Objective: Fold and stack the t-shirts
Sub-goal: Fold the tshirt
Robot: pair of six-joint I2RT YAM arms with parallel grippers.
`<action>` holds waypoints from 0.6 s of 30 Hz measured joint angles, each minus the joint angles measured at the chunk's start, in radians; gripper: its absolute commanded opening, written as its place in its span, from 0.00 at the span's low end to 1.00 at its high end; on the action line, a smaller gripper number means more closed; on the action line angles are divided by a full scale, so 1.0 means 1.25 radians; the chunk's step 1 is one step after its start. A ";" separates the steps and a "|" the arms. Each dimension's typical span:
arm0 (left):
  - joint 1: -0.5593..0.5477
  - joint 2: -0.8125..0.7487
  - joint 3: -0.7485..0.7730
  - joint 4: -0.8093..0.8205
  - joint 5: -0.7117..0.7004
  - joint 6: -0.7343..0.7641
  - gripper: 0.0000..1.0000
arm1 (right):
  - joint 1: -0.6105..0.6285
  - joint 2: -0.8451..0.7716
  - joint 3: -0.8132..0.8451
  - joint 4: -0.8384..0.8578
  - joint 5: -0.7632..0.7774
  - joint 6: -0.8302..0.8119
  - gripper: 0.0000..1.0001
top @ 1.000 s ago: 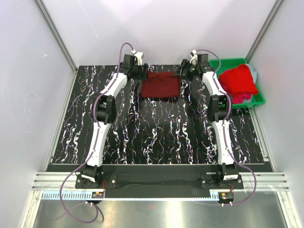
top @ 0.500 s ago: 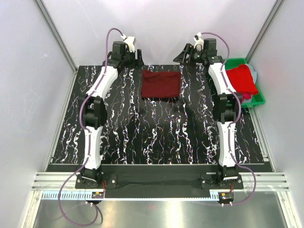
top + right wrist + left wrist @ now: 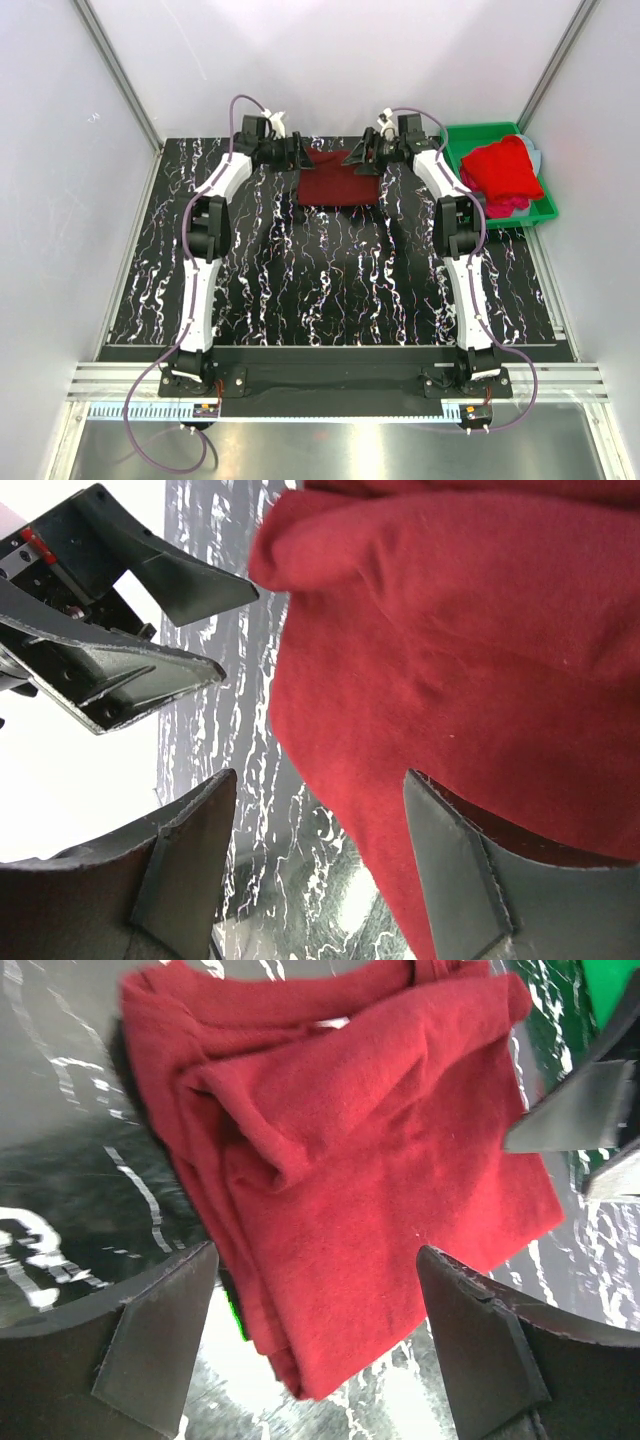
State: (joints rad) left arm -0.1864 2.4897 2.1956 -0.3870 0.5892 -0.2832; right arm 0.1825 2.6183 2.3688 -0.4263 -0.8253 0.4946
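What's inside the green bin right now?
A bright red t-shirt heaped on top, pink cloth peeking out beneath; the green bin floor and anything lower are covered.

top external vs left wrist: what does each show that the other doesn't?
Top external only: the bright red t-shirt piled in the green bin, plus both arms whole. Left wrist only: the maroon t-shirt in folded layers with creases, left gripper jaws open over its edge. Shared: the maroon t-shirt, with the right gripper at its edge.

maroon t-shirt [image 3: 360, 1180]: soft matt cloth, fuzzy | table [image 3: 300, 290]: glossy black, white-veined | bin [image 3: 548, 208], far right corner: smooth green plastic | red t-shirt [image 3: 505, 168]: matt cloth | left gripper fingers [image 3: 160, 1330]: matt dark plastic
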 measured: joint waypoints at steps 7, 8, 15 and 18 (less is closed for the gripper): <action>-0.024 0.030 0.001 0.067 0.054 -0.073 0.84 | 0.006 0.015 -0.005 -0.009 -0.004 0.000 0.74; -0.028 0.033 0.003 0.078 0.056 -0.081 0.84 | 0.006 0.014 -0.006 -0.010 -0.004 0.000 0.75; -0.063 0.095 0.063 0.148 0.045 -0.129 0.83 | 0.014 0.015 -0.038 -0.017 -0.003 -0.011 0.75; -0.076 0.121 0.085 0.178 0.015 -0.142 0.84 | 0.017 0.015 -0.048 -0.028 -0.002 -0.021 0.75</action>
State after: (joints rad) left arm -0.2813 2.6408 2.3013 -0.1646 0.6079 -0.4606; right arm 0.2035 2.6366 2.3089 -0.4610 -0.8280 0.4686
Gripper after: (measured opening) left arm 0.834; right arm 0.745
